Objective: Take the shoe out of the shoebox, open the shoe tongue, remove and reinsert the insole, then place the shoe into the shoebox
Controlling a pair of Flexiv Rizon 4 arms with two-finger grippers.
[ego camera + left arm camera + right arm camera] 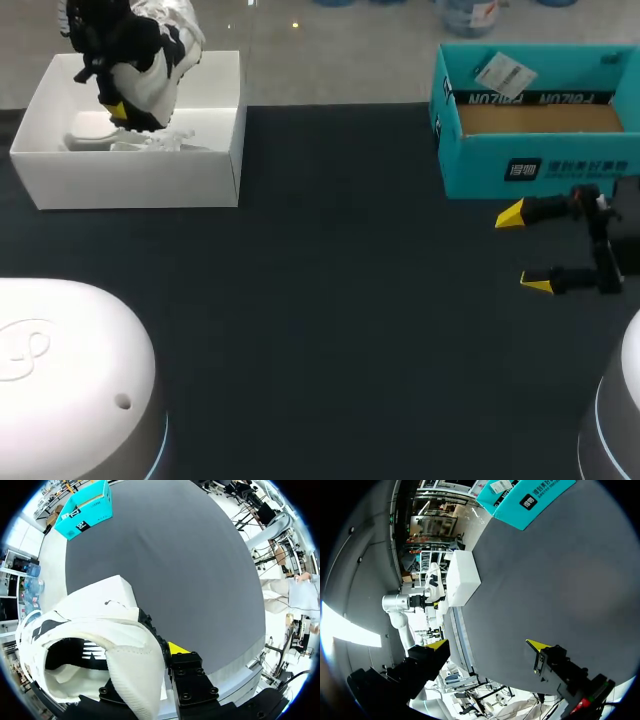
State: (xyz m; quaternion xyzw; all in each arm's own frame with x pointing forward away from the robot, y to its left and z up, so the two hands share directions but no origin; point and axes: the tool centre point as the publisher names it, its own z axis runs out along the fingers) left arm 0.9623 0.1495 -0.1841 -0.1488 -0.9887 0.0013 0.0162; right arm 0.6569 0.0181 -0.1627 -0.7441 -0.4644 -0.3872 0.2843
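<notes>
Item one – the left end effector (122, 102): we hold the shoe (160, 55) clamped in it, lifted clear above the white shoebox (130, 160) at the tabletop's (330, 300) far left corner. In the left wrist view the shoe (100, 645) is white with black markings, its opening faces the camera, and one yellow fingertip (176, 648) shows beside it; the other is hidden by the shoe.

Item two – the right end effector (523, 250): our fingers stand wide apart with nothing between them, high over the tabletop near its right edge, just in front of a teal box (540, 165). That box is open-topped, with a brown floor.
</notes>
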